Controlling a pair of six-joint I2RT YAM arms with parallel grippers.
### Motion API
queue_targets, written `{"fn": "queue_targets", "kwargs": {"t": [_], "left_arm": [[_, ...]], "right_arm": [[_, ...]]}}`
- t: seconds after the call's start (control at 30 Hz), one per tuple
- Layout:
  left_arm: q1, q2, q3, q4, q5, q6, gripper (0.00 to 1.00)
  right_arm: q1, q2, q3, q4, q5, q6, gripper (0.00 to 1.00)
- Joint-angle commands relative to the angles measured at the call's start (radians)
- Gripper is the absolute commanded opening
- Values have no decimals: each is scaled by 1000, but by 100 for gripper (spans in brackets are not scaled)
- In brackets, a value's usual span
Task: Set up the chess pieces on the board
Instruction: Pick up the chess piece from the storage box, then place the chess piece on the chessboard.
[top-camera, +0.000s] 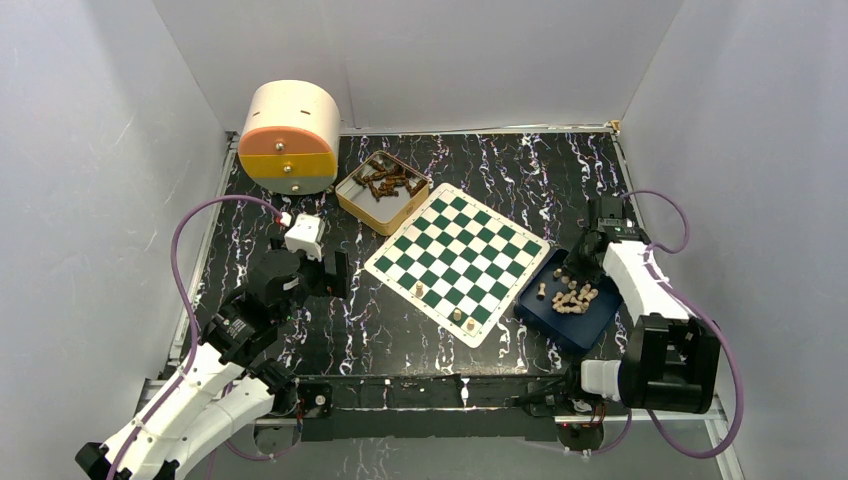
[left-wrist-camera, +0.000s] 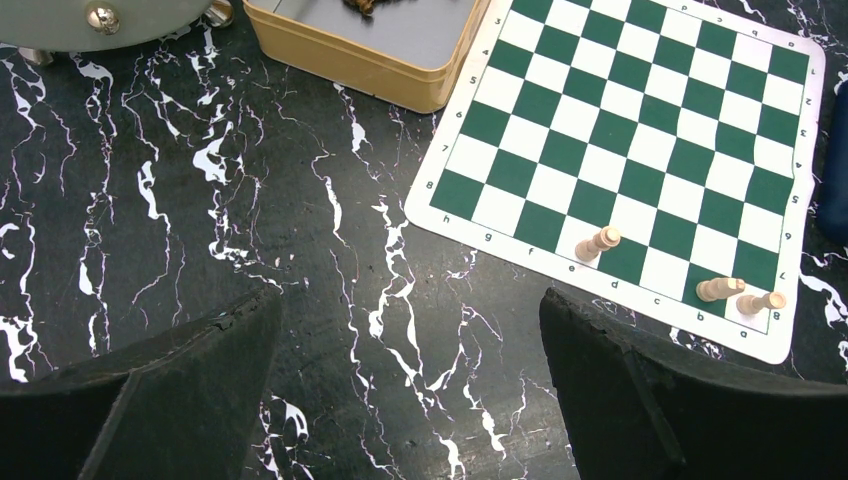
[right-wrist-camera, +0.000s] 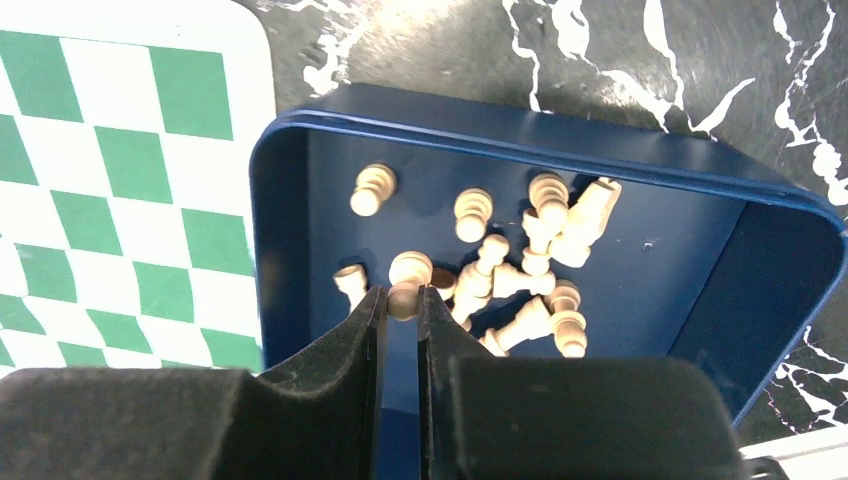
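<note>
The right fingers (right-wrist-camera: 340, 350) hang over the dark blue tray (right-wrist-camera: 700, 250), drawn almost together on one chess piece (right-wrist-camera: 404, 296). They pinch its rounded top, apparently end-on and so roughly upright (its base is hidden), with the other loose pieces (right-wrist-camera: 530, 260) heaped just beyond. The board (top-camera: 458, 258) lies just beside the tray on that arm's left, so the carry likely runs leftward to the near row, where three pieces (left-wrist-camera: 598, 243) stand. The left fingers (left-wrist-camera: 200, 360) are spread wide and empty over the table (left-wrist-camera: 200, 200), left of the board and well apart from the tray.

Tan chess pieces (right-wrist-camera: 473, 213) heaped in the tray (right-wrist-camera: 680, 230); three on the board (top-camera: 460, 250)
</note>
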Motion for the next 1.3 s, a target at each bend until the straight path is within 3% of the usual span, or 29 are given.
{"fn": "queue_targets", "kwargs": {"t": [0.0, 0.27, 0.93, 1.27], "left_arm": [[-3, 1, -8, 34, -2, 5, 97], [-3, 0, -9, 33, 0, 4, 97], [-3, 6, -9, 37, 9, -3, 97], [-3, 3, -9, 37, 8, -1, 97]], "right_arm": [[0, -59, 94, -52, -33, -18, 19], [55, -98, 184, -120, -85, 4, 19], [657, -5, 244, -201, 80, 257, 19], [811, 146, 223, -155, 121, 323, 19]]}}
